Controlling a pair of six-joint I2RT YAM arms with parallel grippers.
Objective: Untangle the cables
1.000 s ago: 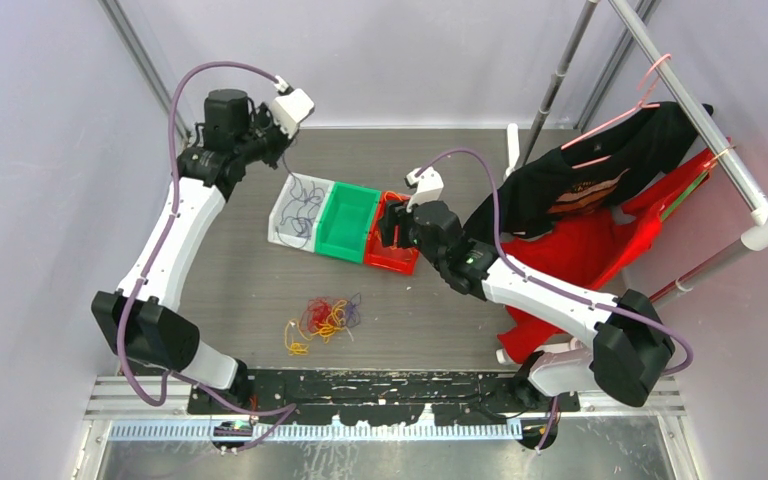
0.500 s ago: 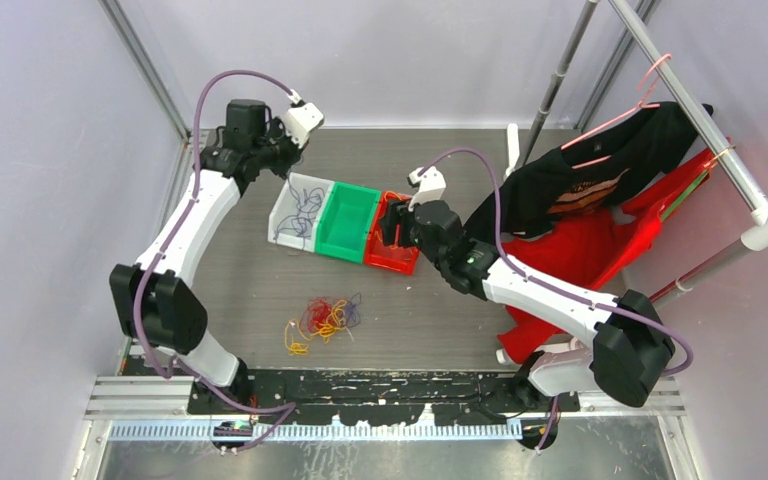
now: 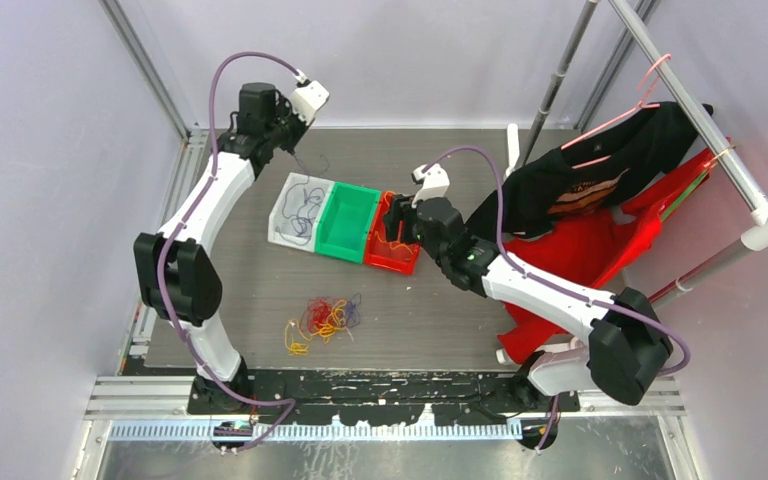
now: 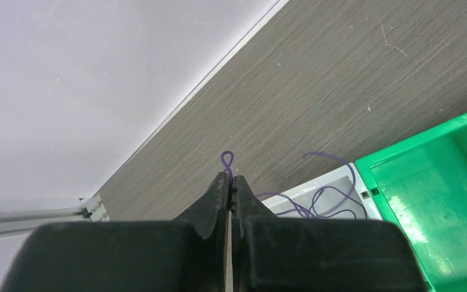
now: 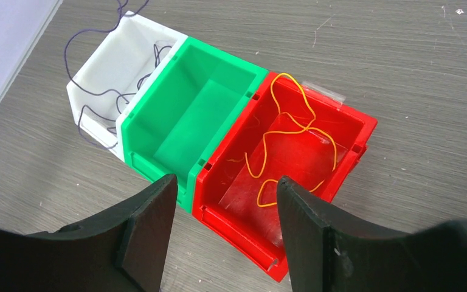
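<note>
Left gripper (image 4: 228, 184), clamped on a purple cable (image 4: 225, 159), is holding it by the white bin (image 5: 100, 73) (releasing over it seems next); right gripper (image 5: 226, 182) is waiting part-open, empty.

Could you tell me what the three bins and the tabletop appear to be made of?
White bin, green bin and red bin: probably moulded plastic, semi-gloss, with uniform colour and rim ribs. Tabletop: looks like matte grey wood-grain laminate; streaked grain shows.

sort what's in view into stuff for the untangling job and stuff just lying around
Job: cable tangle; purple cables, one pinched in left fingers; orange cable; white bin; green bin; red bin.
Lying about: black shirt; red garment; clothes rail.
</note>
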